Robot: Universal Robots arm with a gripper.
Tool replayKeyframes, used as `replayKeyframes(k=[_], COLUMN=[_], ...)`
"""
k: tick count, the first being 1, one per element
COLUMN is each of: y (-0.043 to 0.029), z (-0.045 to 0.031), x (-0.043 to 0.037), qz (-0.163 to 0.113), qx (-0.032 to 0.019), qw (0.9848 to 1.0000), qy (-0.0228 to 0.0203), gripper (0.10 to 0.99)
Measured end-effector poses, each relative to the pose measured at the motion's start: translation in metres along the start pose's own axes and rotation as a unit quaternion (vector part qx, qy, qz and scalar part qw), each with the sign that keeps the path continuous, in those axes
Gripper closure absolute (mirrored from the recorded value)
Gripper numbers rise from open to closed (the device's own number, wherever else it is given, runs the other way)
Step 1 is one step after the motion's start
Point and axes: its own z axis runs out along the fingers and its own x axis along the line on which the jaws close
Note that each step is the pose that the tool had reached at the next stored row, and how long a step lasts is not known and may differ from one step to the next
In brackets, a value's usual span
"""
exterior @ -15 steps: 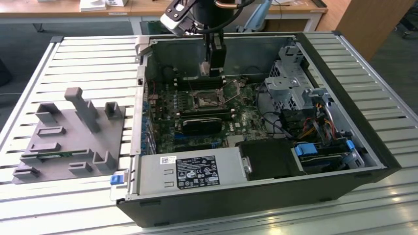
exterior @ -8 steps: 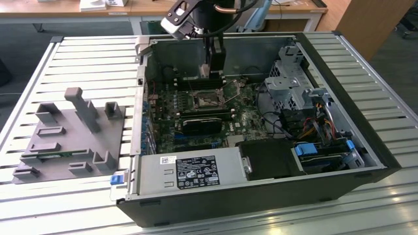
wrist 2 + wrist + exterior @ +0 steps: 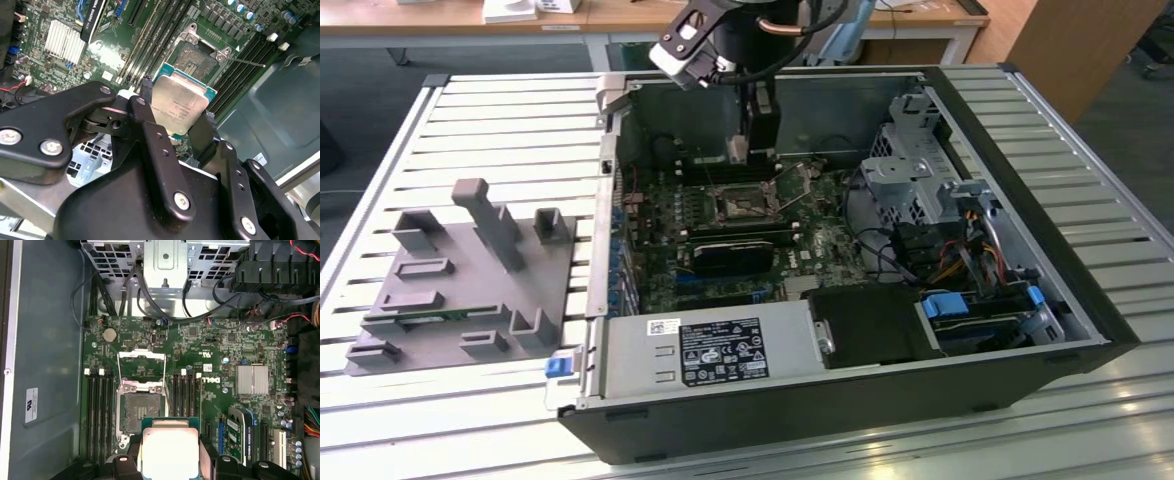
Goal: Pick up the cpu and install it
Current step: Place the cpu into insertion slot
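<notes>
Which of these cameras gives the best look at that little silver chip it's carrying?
The second wrist view: the cpu sits mid-picture, silver top and green edge clear, clamped between the jaws near the open socket. The first wrist view shows it glared white; the exterior view, a small pale speck under the arm.

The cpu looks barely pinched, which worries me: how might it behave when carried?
The cpu is a thin flat plate, so probably stiff and light. The gripper pinches only its edges and the metal top looks smooth, so it might slip or twist near the socket.
</notes>
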Motion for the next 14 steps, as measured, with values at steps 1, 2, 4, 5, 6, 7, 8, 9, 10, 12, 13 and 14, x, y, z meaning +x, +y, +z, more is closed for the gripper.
replayKeyframes(k=[1, 2, 4, 5, 6, 7, 8, 9, 10, 12, 13, 14], y=[-0.0001, -0.0001, -0.0003, -0.0003, -0.0002, -0.0002, -0.0002, -0.0002, -0.0001, 0.0000, 0.0000, 0.0000], z=[0.0005, 0.0016, 0.0051, 0.0069, 0.0088, 0.0106, 0.0125, 0.0142, 0.0155, 0.0177, 0.0186, 0.0194], x=[0.0003, 0.0009, 0.0024, 0.0036, 0.0049, 0.0061, 0.0070, 0.0075, 0.0079, 0.0085, 0.0089, 0.0090], qz=[0.000, 0.000, 0.001, 0.001, 0.001, 0.000, 0.000, 0.000, 0.000, 0.000, 0.000, 0.000], qx=[0.0001, 0.0001, 0.0000, 0.0000, 0.0000, 0.0000, 0.0000, 0.0000, 0.0000, 0.0000, 0.0000, 0.0000], qw=[1.0000, 1.0000, 1.0000, 1.0000, 1.0000, 1.0000, 1.0000, 1.0000, 1.0000, 1.0000, 1.0000, 1.0000], qy=[-0.0004, -0.0009, -0.0010, -0.0013, -0.0015, -0.0017, -0.0018, -0.0017, -0.0018, -0.0021, -0.0023, -0.0024], gripper=[0.545, 0.545, 0.545, 0.545, 0.545, 0.545, 0.545, 0.545, 0.545, 0.545, 0.545, 0.545])
